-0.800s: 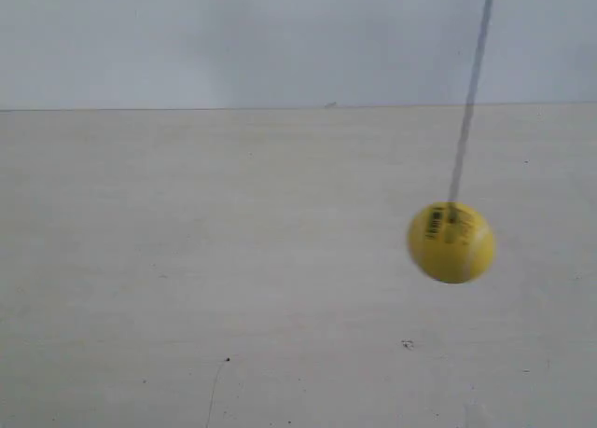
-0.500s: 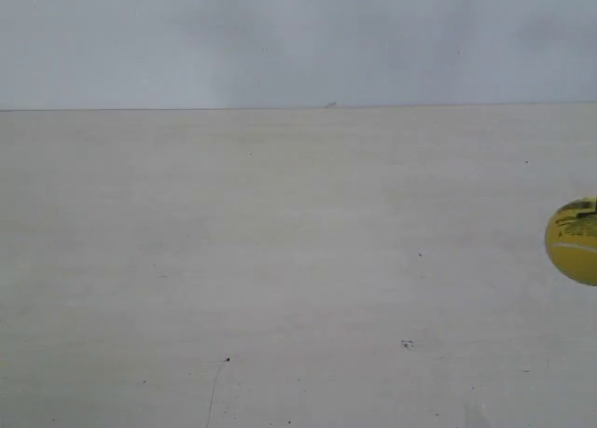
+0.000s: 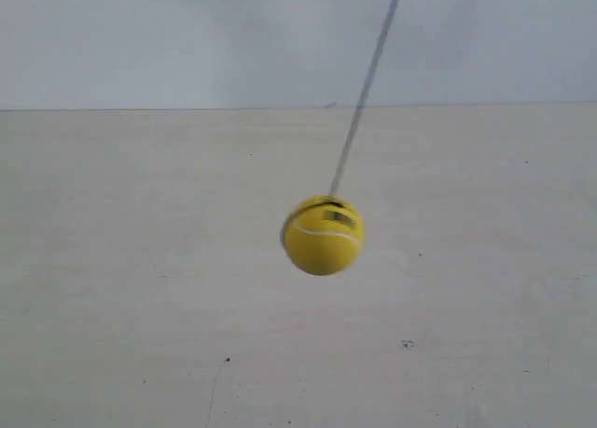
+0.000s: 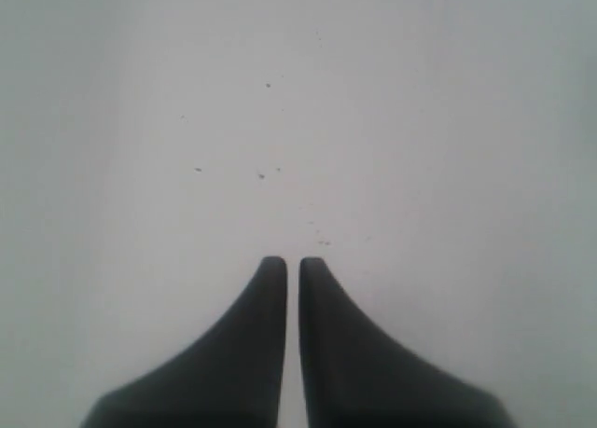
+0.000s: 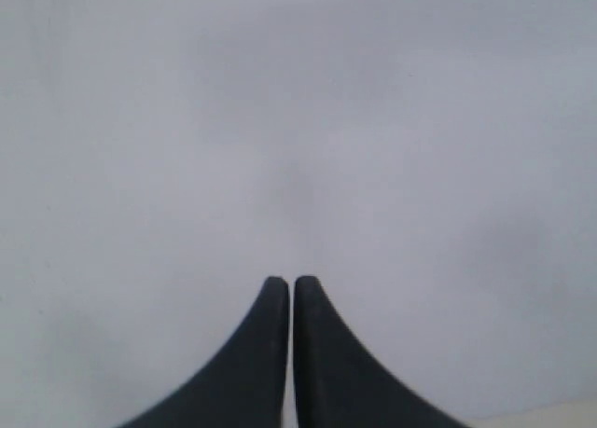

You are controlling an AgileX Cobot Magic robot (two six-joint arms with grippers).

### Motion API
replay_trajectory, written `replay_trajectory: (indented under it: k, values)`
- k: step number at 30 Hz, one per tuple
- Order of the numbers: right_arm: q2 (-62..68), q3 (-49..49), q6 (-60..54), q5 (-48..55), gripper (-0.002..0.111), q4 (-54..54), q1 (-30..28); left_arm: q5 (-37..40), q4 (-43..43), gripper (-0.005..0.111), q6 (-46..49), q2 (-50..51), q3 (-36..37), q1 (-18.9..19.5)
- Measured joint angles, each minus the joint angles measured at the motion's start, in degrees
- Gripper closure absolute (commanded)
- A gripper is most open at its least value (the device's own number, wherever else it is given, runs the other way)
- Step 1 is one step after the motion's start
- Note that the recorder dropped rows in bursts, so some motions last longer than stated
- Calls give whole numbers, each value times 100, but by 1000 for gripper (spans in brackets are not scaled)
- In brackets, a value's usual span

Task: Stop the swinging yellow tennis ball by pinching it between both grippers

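While aloft on its slanted string (image 3: 366,88), the yellow tennis ball (image 3: 322,236); left tool (image 4: 292,265) and right tool (image 5: 284,283) both tips-together.

We count four kinds of thing here.
One yellow tennis ball (image 3: 322,235), one string (image 3: 366,83), one table (image 3: 140,260), two grippers: left gripper (image 4: 292,265), right gripper (image 5: 291,283).

The tennis ball (image 3: 322,237) hangs from a string (image 3: 360,111) above the table (image 3: 140,307), near the exterior view's middle.
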Motion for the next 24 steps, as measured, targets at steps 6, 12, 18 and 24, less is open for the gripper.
replay_trajectory:
  k: [6, 12, 18, 24]
  values:
    - [0, 0, 1717, -166, 108, -260, 0, -173, 726, 102, -2857, 0, 0, 0]
    - [0, -92, 3430, -343, 108, -2245, 0, -702, 3579, 102, -5223, 304, -365, 0]
    - [831, -639, 5125, -1041, 108, -4450, 0, -2322, 6113, 102, -6838, 1809, -1192, 0]
    - [2186, -800, 5448, -2279, 108, -5432, 0, -3963, 7080, 102, -6730, 3561, -1488, 0]
